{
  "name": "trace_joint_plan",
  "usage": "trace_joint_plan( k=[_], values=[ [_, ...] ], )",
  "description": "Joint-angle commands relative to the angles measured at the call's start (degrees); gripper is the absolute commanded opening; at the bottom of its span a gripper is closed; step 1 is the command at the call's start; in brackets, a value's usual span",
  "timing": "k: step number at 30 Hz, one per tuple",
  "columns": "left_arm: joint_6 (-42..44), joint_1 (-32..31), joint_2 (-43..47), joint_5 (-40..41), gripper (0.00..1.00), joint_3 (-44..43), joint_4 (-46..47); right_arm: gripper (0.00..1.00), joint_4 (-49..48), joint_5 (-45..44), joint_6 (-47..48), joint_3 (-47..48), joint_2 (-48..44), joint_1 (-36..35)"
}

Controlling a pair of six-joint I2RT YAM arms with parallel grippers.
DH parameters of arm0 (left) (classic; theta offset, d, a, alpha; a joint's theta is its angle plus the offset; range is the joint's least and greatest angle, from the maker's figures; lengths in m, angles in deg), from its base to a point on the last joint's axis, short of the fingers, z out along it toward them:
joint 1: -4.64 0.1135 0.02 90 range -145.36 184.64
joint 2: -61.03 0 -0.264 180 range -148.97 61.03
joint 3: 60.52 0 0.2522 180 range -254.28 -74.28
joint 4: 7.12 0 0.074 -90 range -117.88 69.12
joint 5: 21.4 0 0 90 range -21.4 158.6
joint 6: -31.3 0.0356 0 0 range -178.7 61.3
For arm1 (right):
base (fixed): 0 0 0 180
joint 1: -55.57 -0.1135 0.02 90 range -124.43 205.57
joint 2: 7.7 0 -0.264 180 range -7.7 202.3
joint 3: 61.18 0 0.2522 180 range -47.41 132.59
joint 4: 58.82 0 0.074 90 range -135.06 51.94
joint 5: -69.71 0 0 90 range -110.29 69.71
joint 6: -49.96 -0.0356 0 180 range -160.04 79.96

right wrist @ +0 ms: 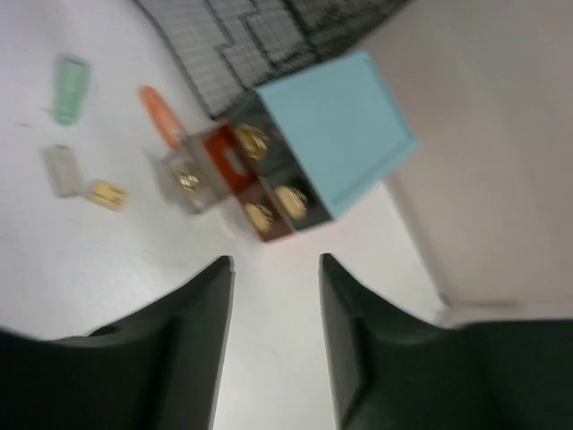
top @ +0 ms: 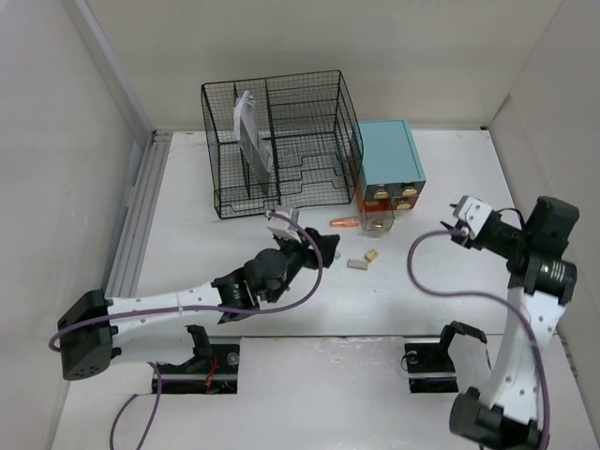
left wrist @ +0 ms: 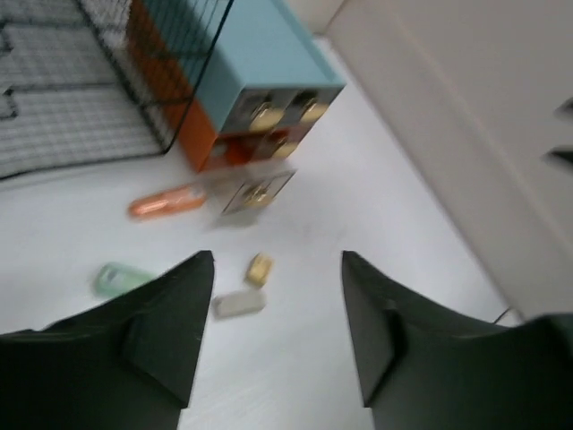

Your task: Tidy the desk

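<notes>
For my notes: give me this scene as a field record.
desk: white, walled
rack: black mesh, papers inside
teal box: beside rack, one drawer out
loose: orange stick, green piece, grey piece, yellow piece
left arm: jaws apart, empty, near loose pieces
right arm: raised, jaws apart, empty
</notes>
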State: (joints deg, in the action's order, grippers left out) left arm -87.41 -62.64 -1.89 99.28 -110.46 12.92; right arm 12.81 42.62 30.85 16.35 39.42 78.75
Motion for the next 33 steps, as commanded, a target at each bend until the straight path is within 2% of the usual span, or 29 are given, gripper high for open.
trace_joint_plan(
  k=[1,3,4,5,6,9,15,19,20,23,24,26,27,31,33],
  values=[
    [3.31,-0.48,3.75,1.4,0.57,3.92,-10.33,0.5,-20.36,-12.35,-0.58,-2.76,-8.33,-0.33],
    [3.31,-0.48,6.21,1.4,0.61,6.29,-10.33,0.69,-25.59,-14.83,-4.08,-3.47,-11.15,-0.33],
    [4.0,-0.48,6.83,0.71,0.61,6.91,-10.33,0.69,-28.22,-17.71,-7.32,-3.47,-11.95,-0.33],
    [4.01,-0.48,7.36,0.7,0.63,7.53,-10.33,0.69,-37.64,-20.09,-13.61,-3.47,-11.96,-0.33],
    [4.71,-0.48,7.37,0.09,0.63,8.14,-9.46,0.73,-40.61,-22.2,-23.42,-1.65,-11.96,-0.33],
    [5.24,-1.0,7.37,-0.44,0.64,8.67,-7.97,0.73,-44.16,-32.13,-31.41,2.14,-8.8,-0.33],
    [5.24,-1.0,1.31,-2.28,0.64,5.08,-7.96,0.73,-38.62,-46.2,-26.34,11.63,-3.96,-0.33],
    [5.24,-1.0,-1.32,-3.61,0.64,4.46,-6.82,0.73,-43.61,-53.25,-26.06,13.92,-4.75,-0.33],
    [5.24,-1.0,-1.94,-3.61,0.64,3.85,-6.82,0.74,-43.63,-53.77,-29.2,18.37,-4.75,-0.33],
    [4.71,-1.0,-1.95,-4.13,0.64,3.32,-6.82,0.76,-35.65,-50.01,-36.59,30.41,0.33,-0.33],
    [4.71,-1.0,-2.47,-4.13,0.64,3.31,-6.82,0.8,-33.72,-48.52,-40.97,39.15,4.35,-0.33],
    [4.71,-1.0,-2.48,-4.66,0.64,2.79,-6.82,0.8,-30.03,-46.05,-44.86,47.72,8.59,-0.33],
    [4.71,-1.0,-1.95,-4.66,0.64,2.79,-6.3,0.8,-28.96,-45.52,-47.92,56.29,10.79,-0.33],
    [4.71,-1.0,0.42,-4.66,0.66,3.84,-6.29,0.84,-28.86,-44.29,-55.39,73.02,21.76,-0.33],
    [4.71,-1.0,1.3,-4.66,0.66,4.36,-6.29,0.86,-31.65,-42.1,-59.45,76.67,23.72,-0.33]
  ],
)
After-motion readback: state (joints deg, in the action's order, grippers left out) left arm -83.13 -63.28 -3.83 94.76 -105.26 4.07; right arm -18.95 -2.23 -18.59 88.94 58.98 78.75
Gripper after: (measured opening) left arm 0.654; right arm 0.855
